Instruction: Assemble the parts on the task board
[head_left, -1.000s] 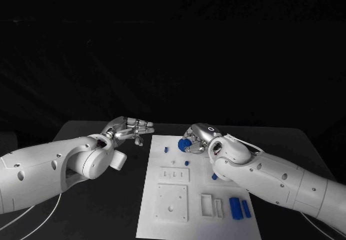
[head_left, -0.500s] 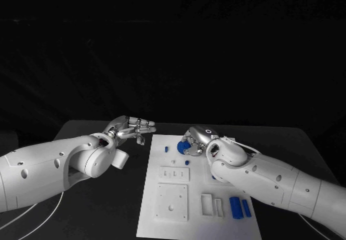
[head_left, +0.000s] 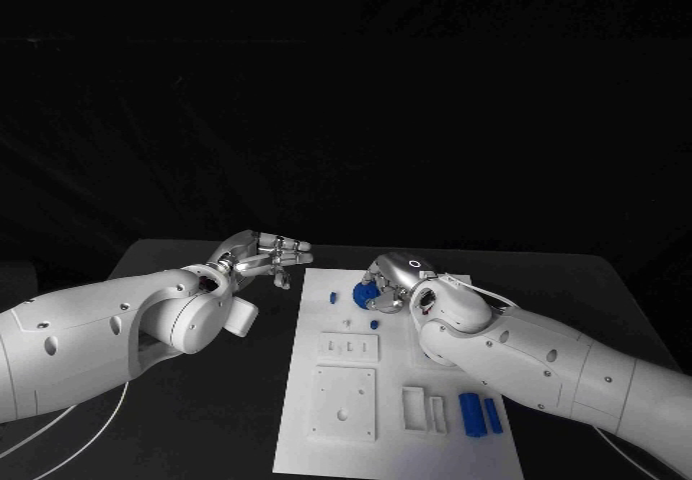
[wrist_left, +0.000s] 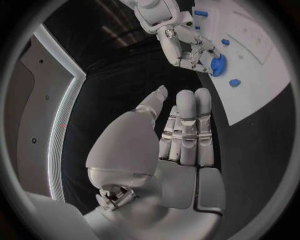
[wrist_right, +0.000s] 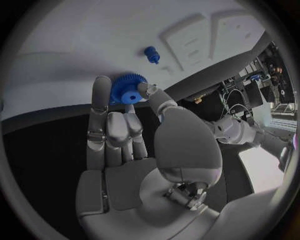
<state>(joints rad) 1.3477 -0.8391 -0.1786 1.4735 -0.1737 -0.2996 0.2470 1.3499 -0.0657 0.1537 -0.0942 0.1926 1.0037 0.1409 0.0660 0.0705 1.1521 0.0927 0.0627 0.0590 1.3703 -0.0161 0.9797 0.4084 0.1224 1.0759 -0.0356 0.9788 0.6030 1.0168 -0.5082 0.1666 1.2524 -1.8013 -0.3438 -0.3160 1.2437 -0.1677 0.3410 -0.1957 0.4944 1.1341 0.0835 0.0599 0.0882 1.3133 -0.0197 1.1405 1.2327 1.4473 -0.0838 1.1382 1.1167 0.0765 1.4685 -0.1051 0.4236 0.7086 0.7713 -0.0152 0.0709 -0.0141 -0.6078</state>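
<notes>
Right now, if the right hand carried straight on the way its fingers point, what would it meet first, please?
Probably the task board: the right hand, pinching the blue gear, points at its bare white surface just ahead, though depth is hard to judge.

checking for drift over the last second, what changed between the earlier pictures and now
Very little. The right hand still holds the blue gear in its fingers over the far end of the task board; the hand has edged slightly towards the robot's left. The left hand stays empty over the table beside the board, fingers apart. The blue parts near the board's near right corner and the small peg have not moved.
</notes>
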